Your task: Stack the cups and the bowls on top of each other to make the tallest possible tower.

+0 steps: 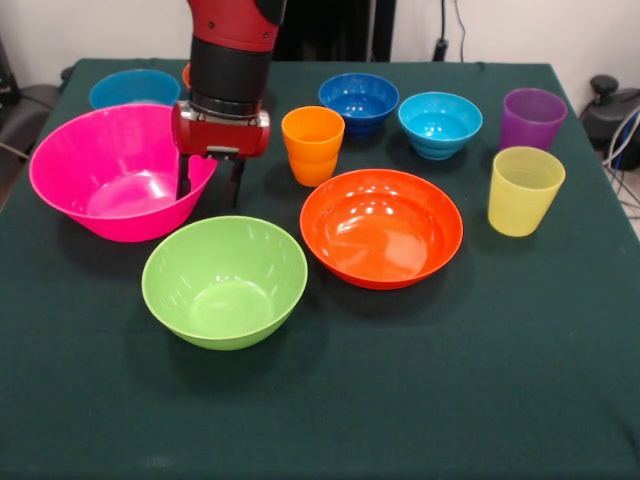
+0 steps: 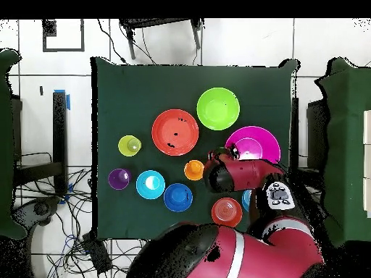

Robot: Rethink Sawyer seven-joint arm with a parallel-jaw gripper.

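Note:
My gripper (image 1: pixel 211 186) is open and hangs over the right rim of the large pink bowl (image 1: pixel 115 170), with one finger (image 1: pixel 184 186) on the bowl side and the other outside. The lime green bowl (image 1: pixel 224 280) and the shallow orange bowl (image 1: pixel 381 227) sit nearer the front. The orange cup (image 1: pixel 312 145) stands just right of the gripper. The dark blue bowl (image 1: pixel 359 101), cyan bowl (image 1: pixel 440 124), purple cup (image 1: pixel 532 118) and yellow cup (image 1: pixel 525 190) stand to the right. A blue bowl (image 1: pixel 134 88) sits at the back left. Nothing is stacked.
A small orange bowl (image 2: pixel 226 211) sits close to the robot's base, mostly hidden behind the arm in the front view. The dark green cloth (image 1: pixel 420 400) covers the table. Cables and chairs surround the table in the overhead view.

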